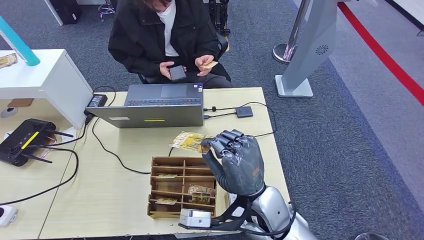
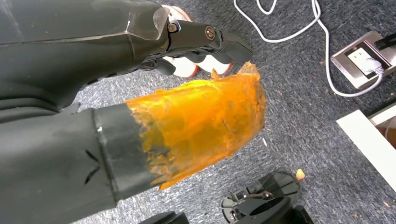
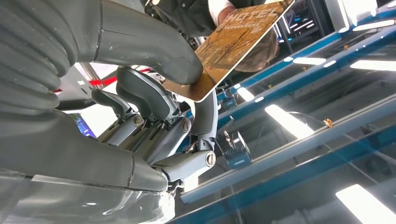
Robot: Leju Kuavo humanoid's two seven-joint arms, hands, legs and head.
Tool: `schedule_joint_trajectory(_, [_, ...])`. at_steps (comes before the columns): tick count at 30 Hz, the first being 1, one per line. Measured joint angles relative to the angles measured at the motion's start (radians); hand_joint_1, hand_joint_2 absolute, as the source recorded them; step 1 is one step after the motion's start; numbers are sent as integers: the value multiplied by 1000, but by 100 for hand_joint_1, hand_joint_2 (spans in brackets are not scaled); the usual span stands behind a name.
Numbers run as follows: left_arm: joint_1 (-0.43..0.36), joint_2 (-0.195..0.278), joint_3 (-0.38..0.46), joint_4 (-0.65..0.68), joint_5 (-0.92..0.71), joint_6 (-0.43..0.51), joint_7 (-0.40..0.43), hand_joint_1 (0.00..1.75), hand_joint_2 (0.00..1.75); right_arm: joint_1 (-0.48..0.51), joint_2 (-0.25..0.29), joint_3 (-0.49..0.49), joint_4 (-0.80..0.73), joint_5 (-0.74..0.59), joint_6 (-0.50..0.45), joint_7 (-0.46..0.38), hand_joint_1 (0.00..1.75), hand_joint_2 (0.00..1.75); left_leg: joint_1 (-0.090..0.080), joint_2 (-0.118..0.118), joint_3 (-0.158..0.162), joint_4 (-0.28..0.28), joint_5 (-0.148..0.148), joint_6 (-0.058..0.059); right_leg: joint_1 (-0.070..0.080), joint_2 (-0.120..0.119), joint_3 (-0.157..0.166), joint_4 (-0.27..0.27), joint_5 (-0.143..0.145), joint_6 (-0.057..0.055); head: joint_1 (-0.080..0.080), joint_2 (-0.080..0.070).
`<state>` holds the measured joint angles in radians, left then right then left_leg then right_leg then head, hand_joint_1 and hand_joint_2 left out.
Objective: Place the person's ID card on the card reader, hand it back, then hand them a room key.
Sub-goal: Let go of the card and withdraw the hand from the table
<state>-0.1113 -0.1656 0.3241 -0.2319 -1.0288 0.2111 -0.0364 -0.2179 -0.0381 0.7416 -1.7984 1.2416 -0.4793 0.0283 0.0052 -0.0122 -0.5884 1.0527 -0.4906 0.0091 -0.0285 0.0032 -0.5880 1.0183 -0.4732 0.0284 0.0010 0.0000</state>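
Observation:
My right hand (image 1: 237,162) is raised over the right side of the desk (image 1: 120,185). It pinches a gold room key card (image 1: 189,141) between thumb and finger, and the card sticks out toward the laptop. In the right wrist view the card (image 3: 233,44) reads HOTEL and points up at the person. The person (image 1: 160,30) sits behind the desk with a dark phone (image 1: 177,73) in one hand and a small tan card (image 1: 209,64) in the other. My left hand (image 2: 84,51) hangs over the carpet and holds nothing, its thumb (image 2: 201,121) wrapped in orange tape.
A grey laptop (image 1: 155,105) stands open between me and the person. Below my right hand sit a wooden organiser (image 1: 182,187) with several cards and a small white box (image 1: 195,218). A black hub (image 1: 244,111), cables and a router (image 1: 25,140) lie around.

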Motion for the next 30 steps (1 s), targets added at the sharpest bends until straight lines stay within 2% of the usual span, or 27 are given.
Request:
schedule_joint_trajectory(15, [0,0,0,0,3,3,-4,0,0,-15,-16,-35,-48,-22,-28,-7,175,175,0,0,0,0,0,0,0,0,0,0,0,0,0,0])
schedule_joint_trajectory(30, [-3,0,-8,0,-12,0,4,0,0,-107,-16,-75,9,-16,38,27,175,175,0,0,0,0,0,0,0,0,0,0,0,0,0,0])
